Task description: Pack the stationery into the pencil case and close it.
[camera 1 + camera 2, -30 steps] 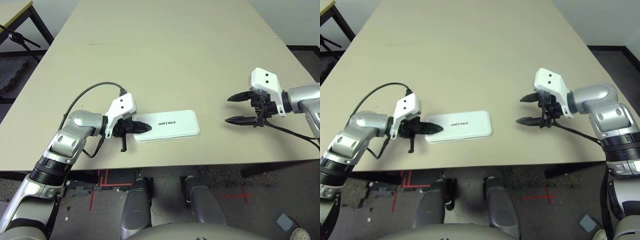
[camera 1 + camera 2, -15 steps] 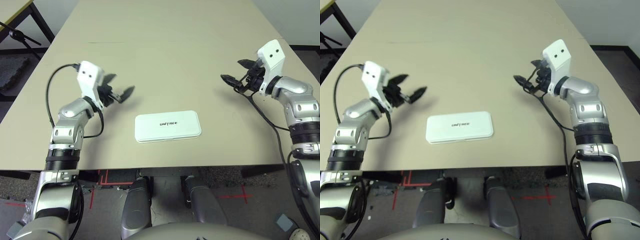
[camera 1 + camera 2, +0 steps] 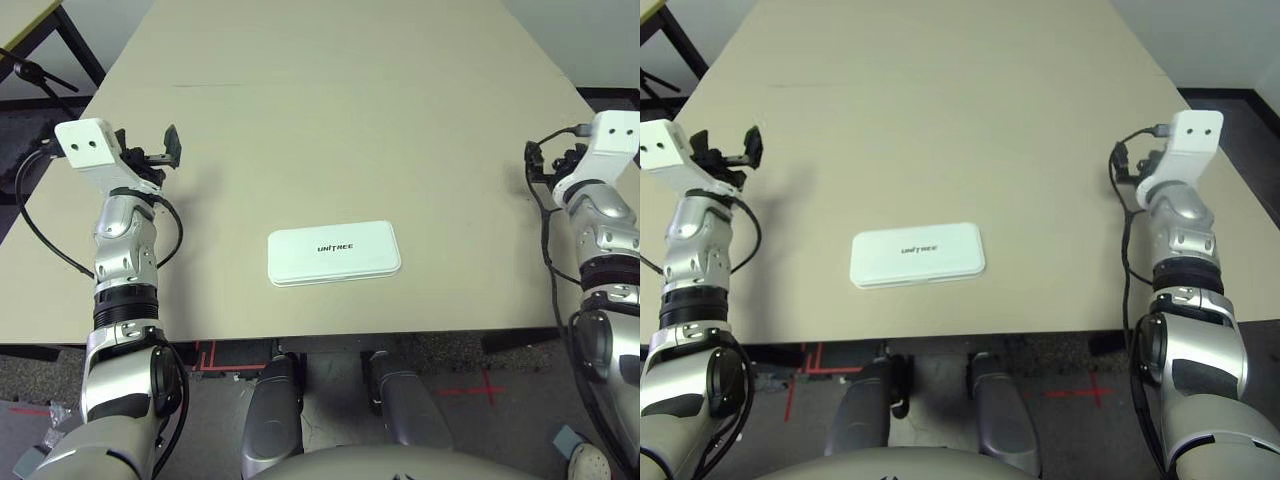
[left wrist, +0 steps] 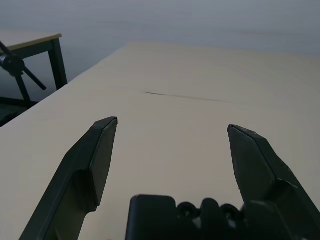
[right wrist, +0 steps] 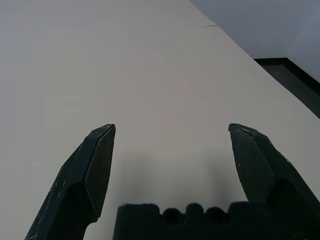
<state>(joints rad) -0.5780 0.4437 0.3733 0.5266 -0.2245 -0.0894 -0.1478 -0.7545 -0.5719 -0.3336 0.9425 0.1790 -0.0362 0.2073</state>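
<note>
Flat white rounded plastic pencil case (image 3: 334, 254) lies shut near the tabletop's (image 3: 330, 110) front edge; left gripper (image 4: 170, 145) and right gripper (image 5: 170, 150), both spread empty, flank it — task apparently complete.

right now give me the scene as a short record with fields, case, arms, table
pencil case: closed, lying flat near the table's front edge, printed lid up
left gripper: jaws open, nothing between them, raised over the table's left side
right gripper: jaws open, nothing between them, raised over the table's right side
contact: neither gripper touches the case
table: beige
</note>
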